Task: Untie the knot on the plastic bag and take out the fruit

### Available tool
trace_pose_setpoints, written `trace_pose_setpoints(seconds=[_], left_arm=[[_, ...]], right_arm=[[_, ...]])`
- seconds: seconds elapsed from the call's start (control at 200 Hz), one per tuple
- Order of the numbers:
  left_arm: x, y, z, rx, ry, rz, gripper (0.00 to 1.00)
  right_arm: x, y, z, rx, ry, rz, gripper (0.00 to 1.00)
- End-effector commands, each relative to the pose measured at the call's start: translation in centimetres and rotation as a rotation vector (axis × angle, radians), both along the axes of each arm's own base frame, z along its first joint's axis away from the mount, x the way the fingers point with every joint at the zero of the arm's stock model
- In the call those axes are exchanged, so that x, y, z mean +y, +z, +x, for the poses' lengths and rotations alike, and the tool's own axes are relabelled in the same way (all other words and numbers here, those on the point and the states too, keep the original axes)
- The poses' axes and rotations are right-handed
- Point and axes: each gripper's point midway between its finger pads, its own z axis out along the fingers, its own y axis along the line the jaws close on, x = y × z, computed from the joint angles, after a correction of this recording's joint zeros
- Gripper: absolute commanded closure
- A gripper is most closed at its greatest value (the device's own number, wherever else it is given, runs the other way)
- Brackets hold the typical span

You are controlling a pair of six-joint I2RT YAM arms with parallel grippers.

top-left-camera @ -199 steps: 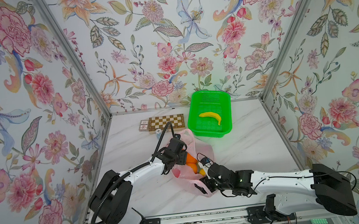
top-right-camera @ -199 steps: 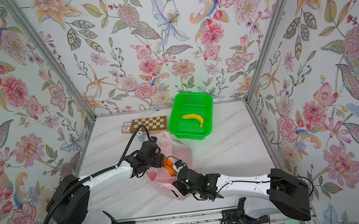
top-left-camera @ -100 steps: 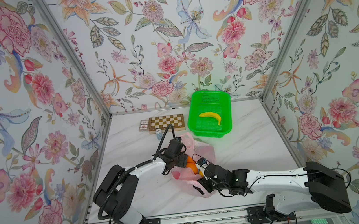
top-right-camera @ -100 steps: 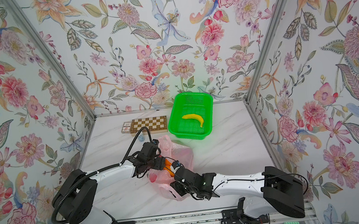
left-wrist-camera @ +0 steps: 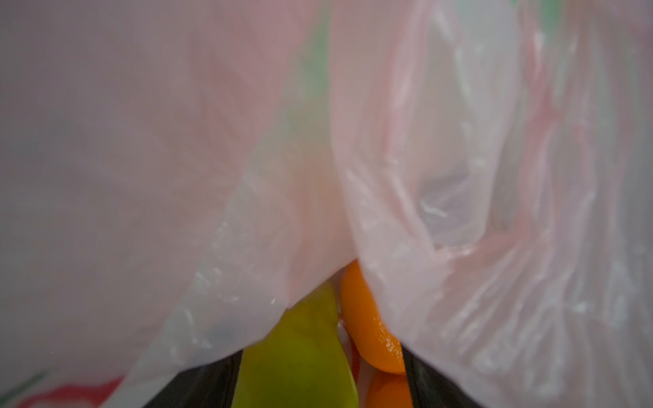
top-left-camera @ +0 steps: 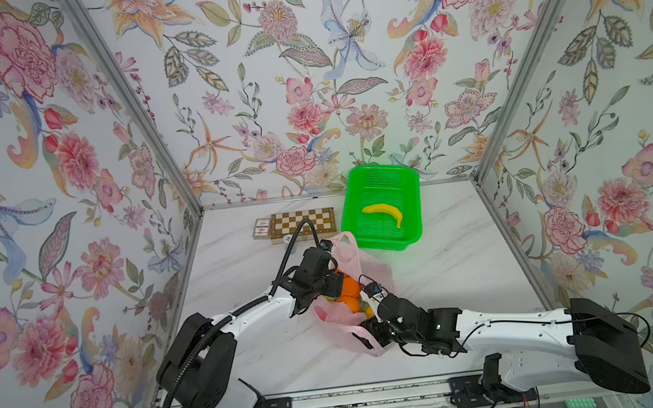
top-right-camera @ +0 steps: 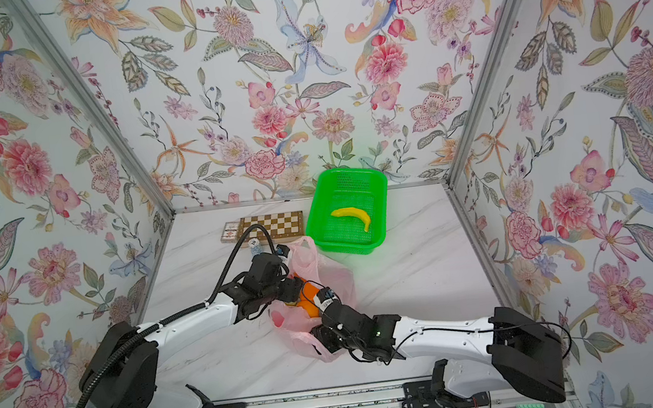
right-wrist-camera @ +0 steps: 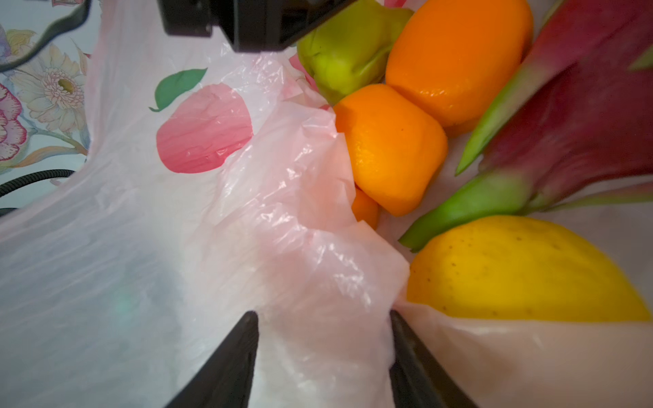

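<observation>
I found the plastic bag (top-left-camera: 331,315) lying on the marble table (top-left-camera: 462,269) at front centre, just short of the green basket (top-left-camera: 410,187) — mouth open, one handle (top-left-camera: 354,248) standing up toward the basket. The fruit (top-left-camera: 349,290) sat inside the bag, exposed at the mouth in both top views.

Left tool (top-left-camera: 337,285): it reached in from the left side of the bag, tip down among the fruit. Its wrist view was mostly veiled by pink film. The dark fingers (left-wrist-camera: 198,385) showed only at the frame edge, standing apart with a green fruit (left-wrist-camera: 300,353) and an orange (left-wrist-camera: 371,325) between them. I could not tell whether it gripped either piece or merely straddled them.

Right tool (top-left-camera: 366,329): it sat at the near edge of the bag. In its wrist view the jaws stood well apart with a loose fold of bag film lying between them, not pinched — holding nothing. Ahead of it I counted three oranges, two of them touching, the green fruit beside them under the left tool, a magenta dragon fruit (right-wrist-camera: 583,106), and a yellow citrus (right-wrist-camera: 523,268) closest to this tool.

A banana (top-left-camera: 384,213) lay in the basket. A chessboard (top-left-camera: 302,224) lay flat beside the basket at the back of the table.
</observation>
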Motion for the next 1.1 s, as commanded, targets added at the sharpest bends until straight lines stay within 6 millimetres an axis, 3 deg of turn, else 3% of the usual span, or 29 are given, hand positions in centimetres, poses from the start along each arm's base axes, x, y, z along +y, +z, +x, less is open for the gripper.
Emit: trace_pose_setpoints(seconds=[0.0,0.415,0.505,0.63,0.751,0.846,1.031,1.096], left_arm=[[-1.7,0.3,1.6,0.035,0.072,-0.084,0.28],[-2.7,-3.2,4.3,0.133,0.210,-0.110,0.15],[-2.3,-4.0,5.0,0.135,0.246,-0.086,0.10],[-1.4,-4.8,5.7,0.131,0.299,-0.096,0.11],[-1.2,-5.1,6.2,0.126,0.314,-0.118,0.17],[-1.5,-4.9,6.3,0.124,0.301,-0.128,0.29],[-1.8,-4.1,6.0,0.117,0.277,-0.155,0.48],[-1.8,-3.6,5.8,0.112,0.267,-0.162,0.50]], right_arm=[[-0.6,0.6,0.8,-0.023,-0.057,0.028,0.41],[-1.2,2.1,2.4,-0.085,-0.133,0.092,0.24],[-1.0,2.1,2.3,-0.081,-0.126,0.097,0.23],[-0.9,2.2,2.4,-0.084,-0.123,0.100,0.23],[-1.1,2.3,2.4,-0.082,-0.129,0.101,0.22],[-1.4,2.8,2.7,-0.091,-0.142,0.108,0.21],[-3.3,4.9,5.7,-0.156,-0.272,0.137,0.17],[-3.8,5.8,6.8,-0.170,-0.307,0.165,0.16]])
